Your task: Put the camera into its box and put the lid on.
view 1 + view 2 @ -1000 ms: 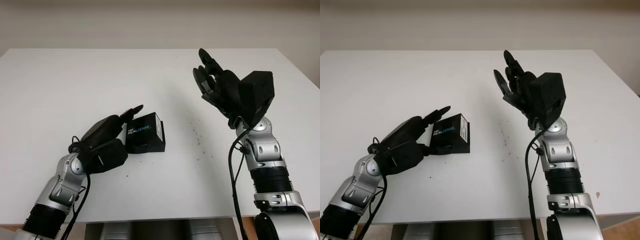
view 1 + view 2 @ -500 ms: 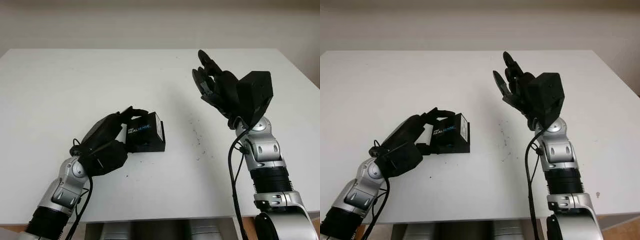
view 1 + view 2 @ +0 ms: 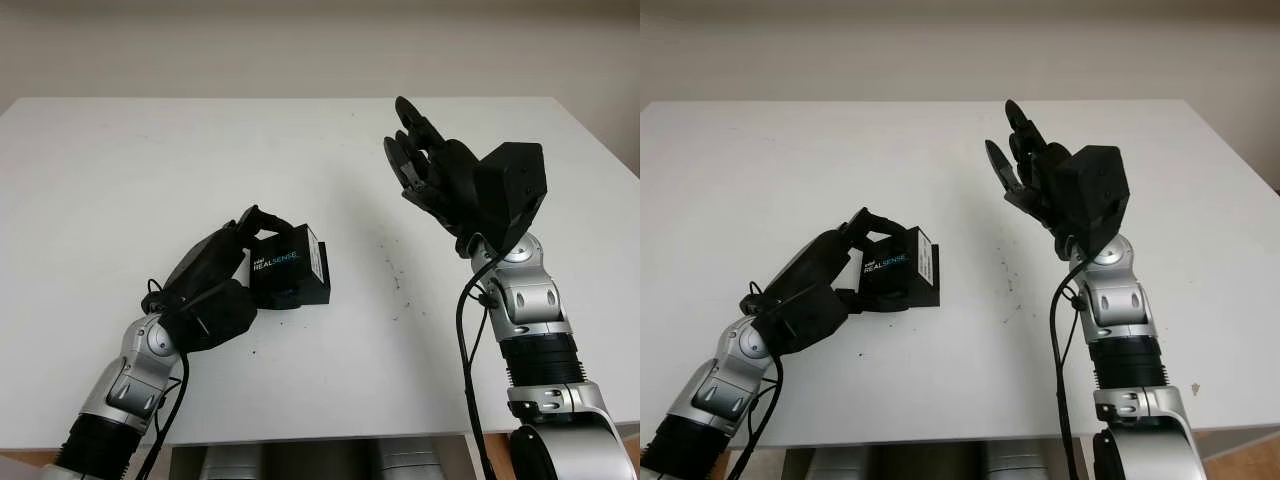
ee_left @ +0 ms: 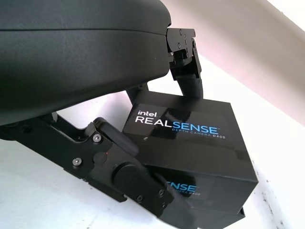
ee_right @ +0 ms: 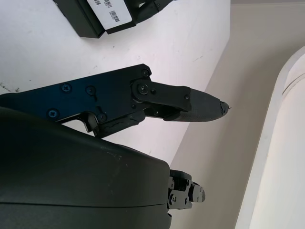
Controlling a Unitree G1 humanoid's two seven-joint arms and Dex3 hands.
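Your left hand (image 3: 215,275) curls its fingers (image 4: 188,78) around the black box (image 3: 290,268) on the white table (image 3: 150,170), left of centre. The lid reads "intel REALSENSE DEPTH CAMERA D405". Your right hand (image 3: 425,165) hangs raised above the table's right side, open, holding nothing.

Both arms are ribbed silver with black cables, each ending in a matte black hand (image 3: 205,290) with screwed finger joints.

The left hand (image 4: 157,143) closes its black fingers (image 4: 183,67) around a black rectangular cardboard box (image 4: 190,148) printed "Intel RealSense", one at twelve o'clock, another at seven, on the white worktop (image 4: 281,143).
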